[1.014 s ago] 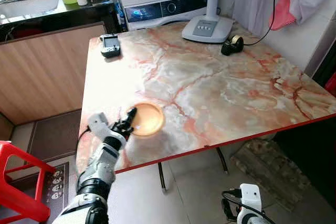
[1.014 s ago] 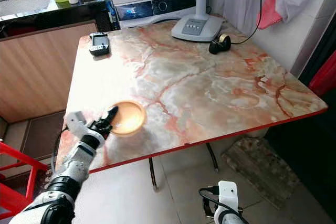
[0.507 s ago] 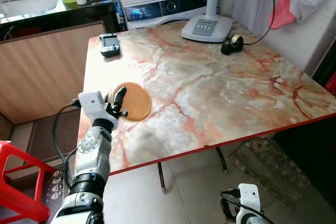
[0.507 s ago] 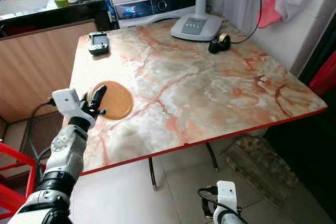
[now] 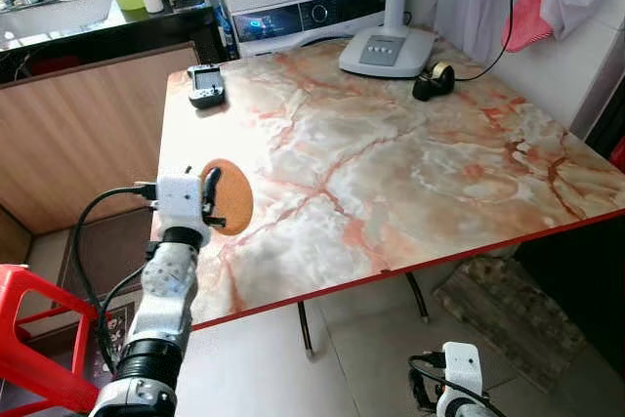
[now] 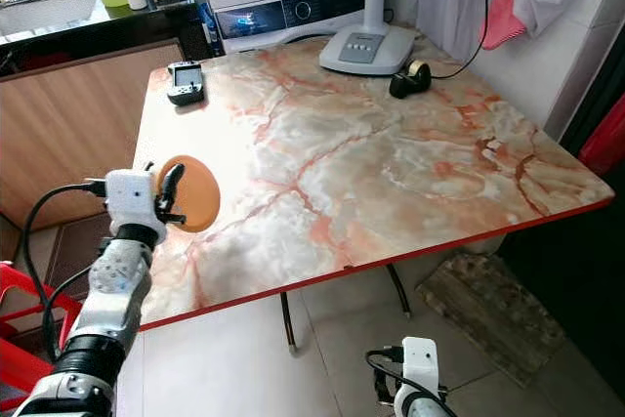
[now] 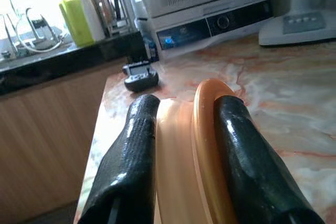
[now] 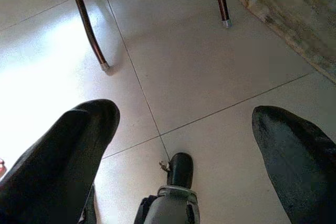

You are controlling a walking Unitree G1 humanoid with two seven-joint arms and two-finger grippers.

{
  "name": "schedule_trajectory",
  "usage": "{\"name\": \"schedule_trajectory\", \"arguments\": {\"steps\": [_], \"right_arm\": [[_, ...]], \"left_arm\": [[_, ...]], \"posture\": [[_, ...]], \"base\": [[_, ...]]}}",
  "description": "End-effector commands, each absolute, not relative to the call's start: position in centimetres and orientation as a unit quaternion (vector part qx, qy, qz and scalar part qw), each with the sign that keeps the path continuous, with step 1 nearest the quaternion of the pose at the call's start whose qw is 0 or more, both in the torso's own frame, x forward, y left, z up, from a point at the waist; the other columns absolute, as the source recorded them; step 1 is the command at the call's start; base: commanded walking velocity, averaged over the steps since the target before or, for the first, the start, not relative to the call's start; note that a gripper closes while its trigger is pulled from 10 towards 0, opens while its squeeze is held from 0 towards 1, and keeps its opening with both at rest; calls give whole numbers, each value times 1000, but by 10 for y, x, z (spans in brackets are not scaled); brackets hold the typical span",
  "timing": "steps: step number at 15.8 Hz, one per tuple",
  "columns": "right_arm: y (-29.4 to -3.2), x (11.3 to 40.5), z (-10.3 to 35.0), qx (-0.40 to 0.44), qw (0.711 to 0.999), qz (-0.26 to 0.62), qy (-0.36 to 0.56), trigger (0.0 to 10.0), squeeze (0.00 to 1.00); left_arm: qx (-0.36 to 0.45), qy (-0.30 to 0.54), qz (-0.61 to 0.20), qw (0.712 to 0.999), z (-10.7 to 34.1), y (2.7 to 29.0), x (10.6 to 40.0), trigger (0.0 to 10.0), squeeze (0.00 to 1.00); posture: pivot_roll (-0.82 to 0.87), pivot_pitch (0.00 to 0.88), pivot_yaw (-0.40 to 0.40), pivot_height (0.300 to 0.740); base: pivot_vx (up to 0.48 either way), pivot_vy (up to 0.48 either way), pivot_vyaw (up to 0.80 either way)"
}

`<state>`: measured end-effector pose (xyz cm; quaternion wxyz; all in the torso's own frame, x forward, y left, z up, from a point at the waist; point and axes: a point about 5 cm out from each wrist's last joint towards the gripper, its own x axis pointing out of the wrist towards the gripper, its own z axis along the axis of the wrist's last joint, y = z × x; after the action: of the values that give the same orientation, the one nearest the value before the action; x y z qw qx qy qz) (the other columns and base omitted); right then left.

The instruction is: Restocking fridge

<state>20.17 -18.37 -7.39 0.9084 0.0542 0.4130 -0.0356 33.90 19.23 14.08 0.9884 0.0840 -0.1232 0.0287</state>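
jaws of left gripper (image 7: pixel 181 145) pinched the rim of an orange plastic bowl (image 5: pixel 232 196), held on edge, lifted off the marble table (image 5: pixel 410 163) at left centre of frame. bowl looked light, stiff, smooth, so probably slippery; rim was the sensible hold. nothing visible inside. right gripper (image 8: pixel 184 145) hung idle over floor tiles, fingers spread wide, lower right of frame.

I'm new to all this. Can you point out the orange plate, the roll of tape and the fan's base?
orange plate (image 5: pixel 232 196), left eye view, its face.
roll of tape (image 5: pixel 434 80), left eye view, its side.
fan's base (image 6: pixel 366 50), right eye view, button panel.
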Motion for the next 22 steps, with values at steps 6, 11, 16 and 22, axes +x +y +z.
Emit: {"name": "schedule_trajectory", "arguments": {"steps": [6,11,16,22], "right_arm": [[-181,196,-77,59,906,-42,417,10000,0],[-182,195,-78,57,904,-42,422,10000,0],[-182,195,-78,59,903,-43,422,10000,0],[-182,195,-78,59,903,-43,424,10000,0]], "left_arm": [[86,-146,24,985,146,185,336,10000,0],[79,-149,14,986,146,181,337,10000,0],[70,-148,9,986,147,180,337,10000,0],[79,-148,1,986,147,178,338,10000,0]], "posture": [[-64,0,97,740],[-64,0,96,740],[-61,0,95,740],[-63,0,96,740]], "base": [[0,0,0],[0,0,-320],[0,0,-800],[0,0,-800]]}}
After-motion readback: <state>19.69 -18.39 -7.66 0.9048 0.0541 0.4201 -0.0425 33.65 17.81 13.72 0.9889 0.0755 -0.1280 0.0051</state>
